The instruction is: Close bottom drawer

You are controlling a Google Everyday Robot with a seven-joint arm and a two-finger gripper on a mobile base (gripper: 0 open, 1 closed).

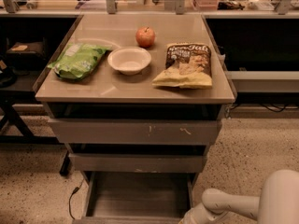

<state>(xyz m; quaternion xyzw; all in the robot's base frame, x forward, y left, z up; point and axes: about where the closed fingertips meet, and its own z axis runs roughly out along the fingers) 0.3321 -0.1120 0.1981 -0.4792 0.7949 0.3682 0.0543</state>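
Observation:
The bottom drawer is pulled out, and its shallow grey tray shows empty at the bottom middle of the camera view. Its front edge lies along the frame's bottom border. Above it sit the mid-width drawer front and the widest drawer front with pale scratch marks. Only my white arm shows, at the bottom right, just right of the open drawer. My gripper is below the frame edge and out of view.
On the cabinet top lie a green bag, a white bowl, a red apple and a chip bag. A black cable trails on the speckled floor at the left. Dark shelving stands on both sides.

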